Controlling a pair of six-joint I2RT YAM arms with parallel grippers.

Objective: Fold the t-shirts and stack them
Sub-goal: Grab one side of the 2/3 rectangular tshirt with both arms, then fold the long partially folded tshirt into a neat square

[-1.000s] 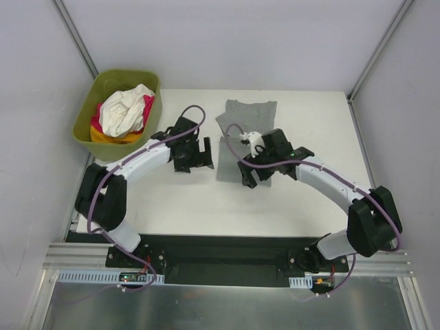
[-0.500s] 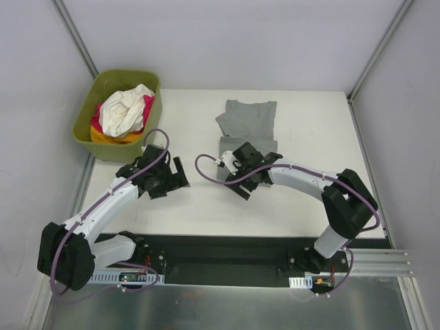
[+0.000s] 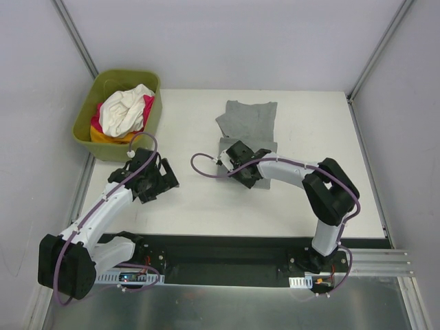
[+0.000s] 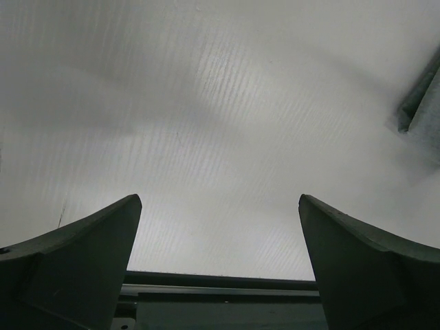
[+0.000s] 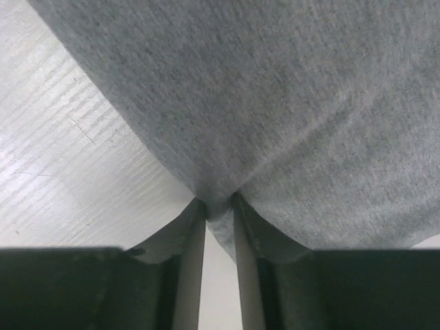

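step: folding grey t-shirt (image 3: pixel 249 118) | right end effector (image 5: pixel 218 206) pinches near hem, cloth spread ahead | left end effector (image 4: pixel 220 223) gaping, shirt ahead-right | next: likely carry hem forward

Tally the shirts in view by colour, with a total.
grey shirt: 1, on the table
white shirt: 1, in the tub
pink shirt: 1, in the tub
orange shirt: 1, in the tub
Total: 4 shirts showing
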